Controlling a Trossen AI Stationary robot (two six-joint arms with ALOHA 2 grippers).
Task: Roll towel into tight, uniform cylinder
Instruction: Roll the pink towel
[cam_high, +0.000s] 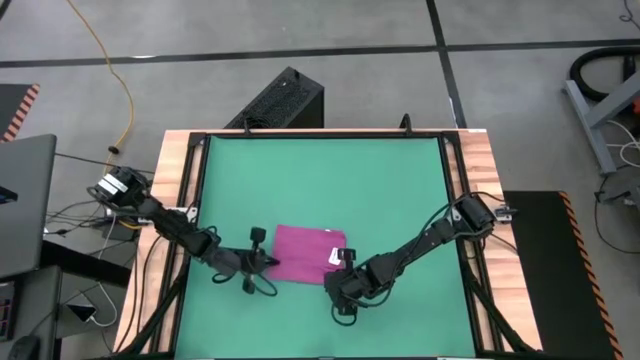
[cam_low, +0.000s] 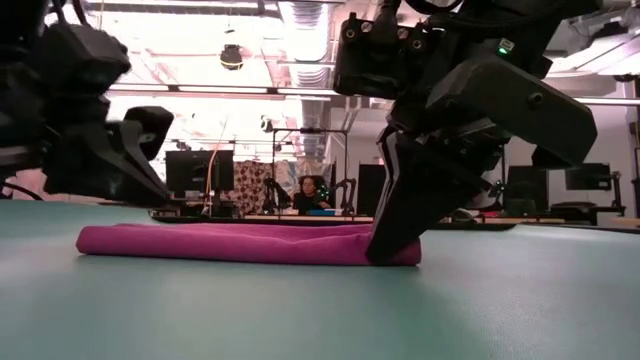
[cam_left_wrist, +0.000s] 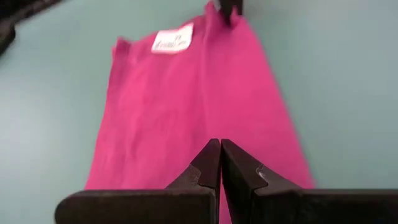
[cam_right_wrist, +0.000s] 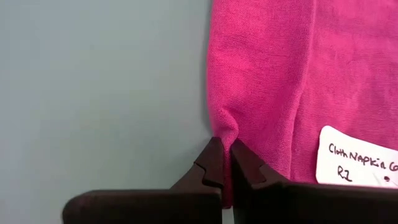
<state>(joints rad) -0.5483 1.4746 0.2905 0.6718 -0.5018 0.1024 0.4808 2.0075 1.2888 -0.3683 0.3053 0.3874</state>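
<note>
The magenta towel (cam_high: 305, 252) lies flat on the green mat (cam_high: 320, 180), near the mat's middle. Its white tag (cam_right_wrist: 357, 158) sits close to its right end. My right gripper (cam_right_wrist: 225, 143) is shut on the towel at the near right corner. My left gripper (cam_left_wrist: 219, 146) is shut with nothing between its fingers. It stands at the towel's left end (cam_low: 95, 238) and points along the towel. In the low view it hangs just above the cloth. I cannot tell whether it touches it. My right gripper pinches the towel's near edge (cam_right_wrist: 225, 127) by the right corner, between its two fingers. The cloth puckers at the tips. The fingers (cam_low: 395, 235) slant down from the near right. The towel's whole length stays down on the mat, slack.
Wooden table borders (cam_high: 182, 200) frame the mat on the left and right. A black box (cam_high: 280, 100) stands beyond the far edge. Bare mat stretches beyond the towel, toward the far edge. In the low view a person (cam_low: 305, 190) sits in the room behind.
</note>
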